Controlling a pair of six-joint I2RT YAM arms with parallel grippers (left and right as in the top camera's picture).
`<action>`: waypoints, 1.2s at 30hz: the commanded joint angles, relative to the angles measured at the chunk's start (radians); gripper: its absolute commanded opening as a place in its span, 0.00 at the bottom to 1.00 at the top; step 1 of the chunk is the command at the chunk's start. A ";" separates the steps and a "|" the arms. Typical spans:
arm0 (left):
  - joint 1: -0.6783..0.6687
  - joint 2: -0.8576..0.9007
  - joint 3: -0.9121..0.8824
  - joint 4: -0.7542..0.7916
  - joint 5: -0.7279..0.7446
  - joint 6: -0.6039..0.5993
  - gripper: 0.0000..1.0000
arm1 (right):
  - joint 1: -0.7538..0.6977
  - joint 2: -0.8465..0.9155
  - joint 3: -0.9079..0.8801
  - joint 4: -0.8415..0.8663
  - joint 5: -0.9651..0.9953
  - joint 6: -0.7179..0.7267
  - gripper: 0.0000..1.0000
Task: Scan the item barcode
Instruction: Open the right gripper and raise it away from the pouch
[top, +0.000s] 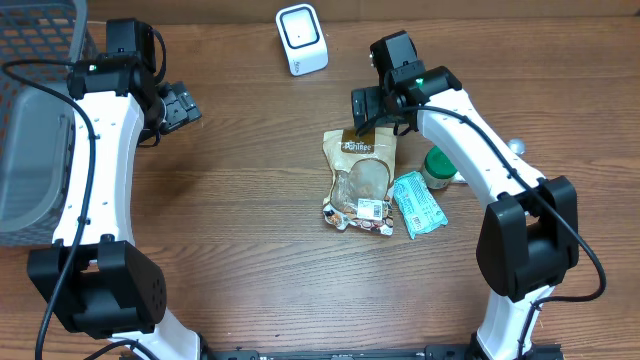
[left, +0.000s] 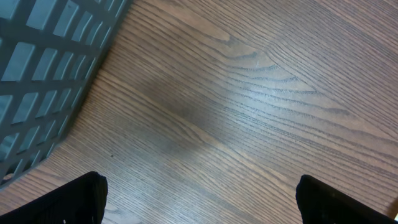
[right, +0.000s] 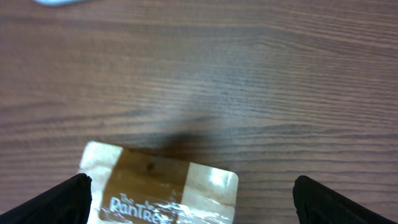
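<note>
Snack pouch (top: 361, 183) lies flat — on wood-grain table (top: 250, 250).

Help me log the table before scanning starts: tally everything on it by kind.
Pouches: 2 (brown snack bag, teal packet)
Green-lidded jar: 1
White scanner: 1
Grey basket: 1
Small pale object, too small to identify: 1
Total: 6
</note>
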 joint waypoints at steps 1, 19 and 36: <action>-0.002 0.002 0.011 0.001 -0.010 -0.010 1.00 | 0.005 -0.028 0.063 0.010 0.012 0.080 1.00; -0.002 0.002 0.011 0.000 -0.010 -0.010 0.99 | 0.005 -0.230 0.075 -0.111 0.001 0.086 1.00; -0.002 0.002 0.011 0.000 -0.010 -0.010 1.00 | -0.048 -0.376 0.071 -0.175 0.005 0.083 1.00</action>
